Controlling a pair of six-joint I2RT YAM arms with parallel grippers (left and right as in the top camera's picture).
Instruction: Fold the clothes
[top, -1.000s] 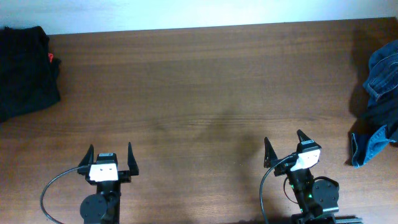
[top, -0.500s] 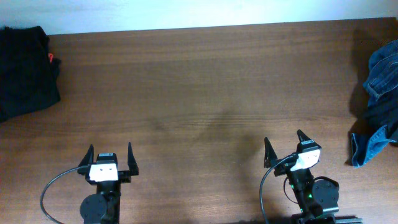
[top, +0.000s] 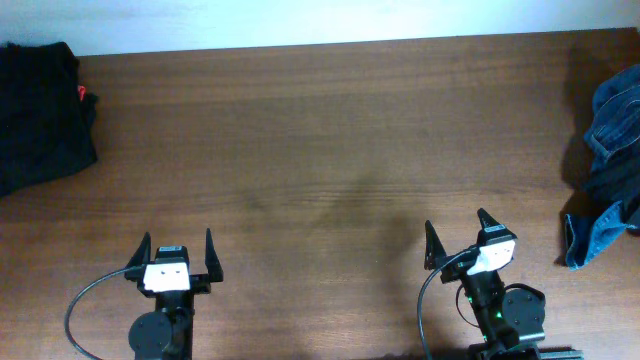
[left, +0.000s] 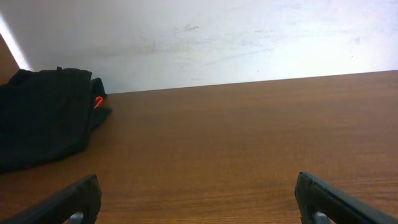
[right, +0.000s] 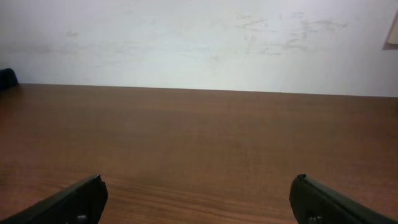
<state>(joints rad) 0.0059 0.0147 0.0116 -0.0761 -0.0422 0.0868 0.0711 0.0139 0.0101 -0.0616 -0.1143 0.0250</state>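
A black garment (top: 38, 112) lies bunched at the table's far left corner, with a small red tag at its edge; the left wrist view shows this black garment (left: 45, 115) at upper left. A heap of blue denim and dark clothes (top: 612, 170) sits at the right edge. My left gripper (top: 176, 249) rests near the front edge at the left, open, nothing between its fingers (left: 74, 200). My right gripper (top: 457, 232) stands near the front edge at the right, also open and empty, close to the denim pile.
The brown wooden table (top: 330, 150) meets a white wall (left: 217, 37) along its far edge. A grey cable (top: 80, 300) loops beside the left arm's base. In the right wrist view only bare wood (right: 199, 143) and wall lie ahead.
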